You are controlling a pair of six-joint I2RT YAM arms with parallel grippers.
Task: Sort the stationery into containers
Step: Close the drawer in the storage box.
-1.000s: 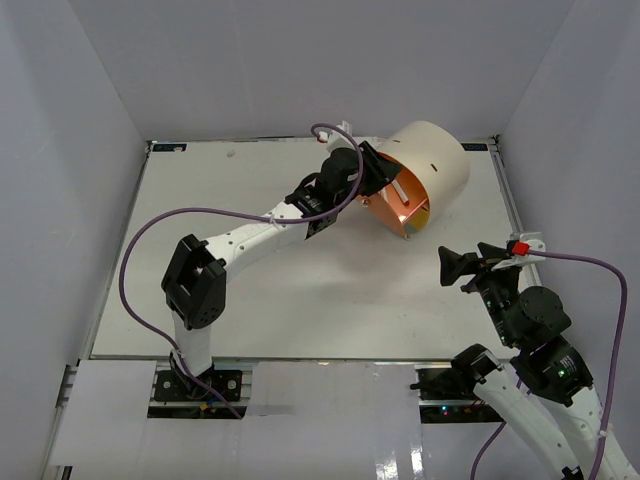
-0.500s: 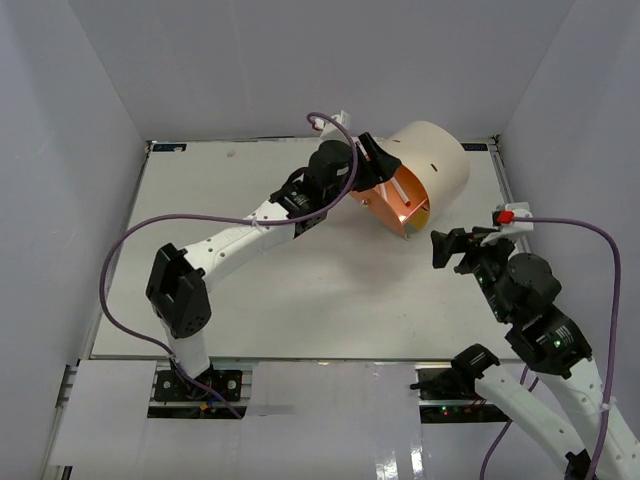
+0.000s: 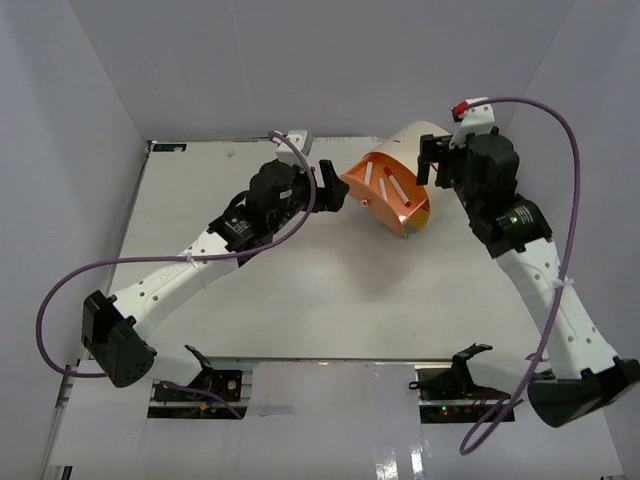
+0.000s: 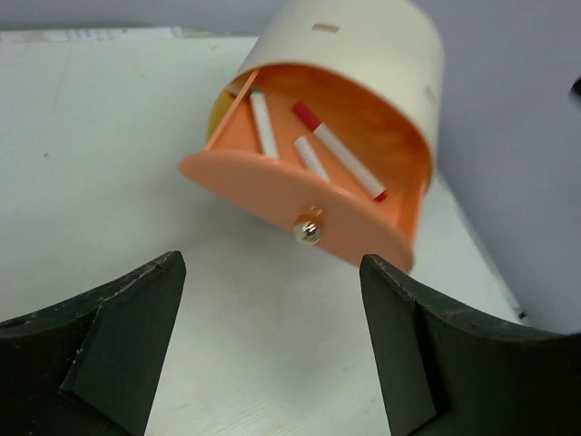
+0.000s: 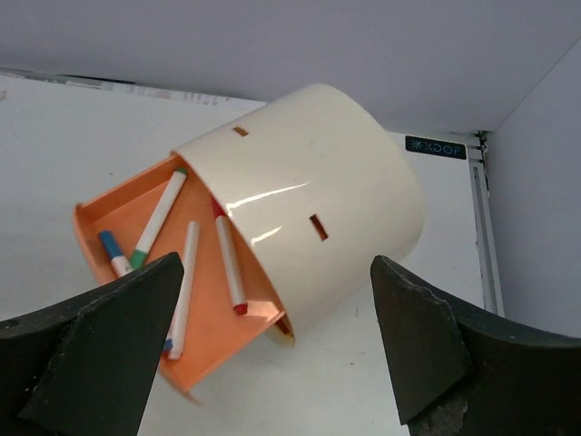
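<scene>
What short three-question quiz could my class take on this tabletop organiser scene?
1. True or false: the orange-pink drawer of the cream cylindrical organiser is pulled out.
2. What do the left arm's fingers hold? A) a pen B) the drawer C) nothing
3. Fill in: the white pens lie ___ the drawer.
Key: 1 true; 2 C; 3 inside.

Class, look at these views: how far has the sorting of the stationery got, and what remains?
Done: several markers lie in the orange drawer, which is pulled out of the cream organiser. The top view shows no loose stationery on the table. In hand: nothing. The left gripper and the right gripper are both open and empty. Left: probably pushing that drawer shut.
</scene>
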